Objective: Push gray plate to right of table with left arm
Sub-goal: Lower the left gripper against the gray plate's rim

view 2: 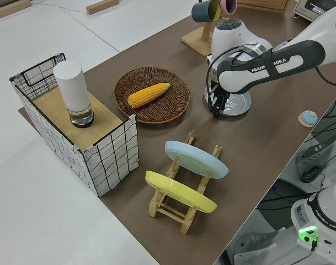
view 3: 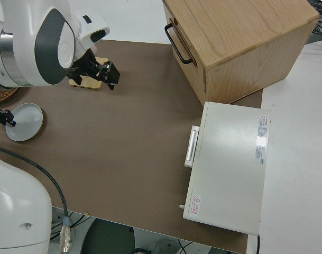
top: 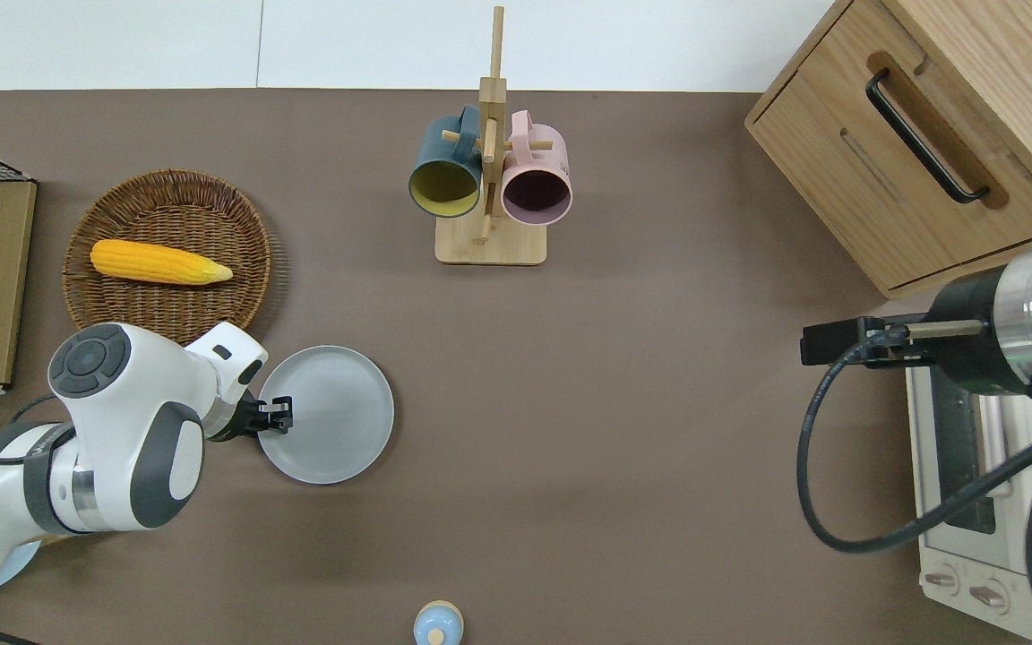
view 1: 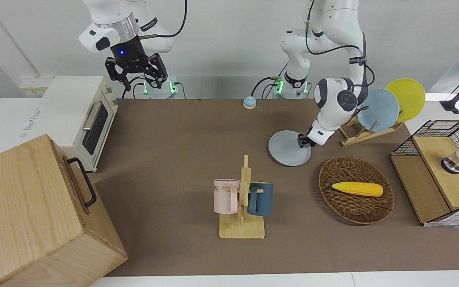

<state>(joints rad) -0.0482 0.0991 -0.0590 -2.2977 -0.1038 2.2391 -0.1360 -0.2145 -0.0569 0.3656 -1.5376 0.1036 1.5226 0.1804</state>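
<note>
Your left hand (top: 280, 416) rests on the gray plate (top: 337, 421) beside the basket (top: 167, 193); finger state unclear. The plate looks light and slick: press its rim, slide across the surface (top: 614, 403).

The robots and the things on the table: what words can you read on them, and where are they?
"FRANKA EMIKA" on the left arm, in white letters on its dark band.
"FRANKA EMIKA" on the robot base, beside the green light.
Letters ending in "E" on the pink mug: the rest is hidden.
Labels on the top of the toaster oven: too small to read.
A label on the toaster oven's side in the front view: blurred, unreadable.
</note>
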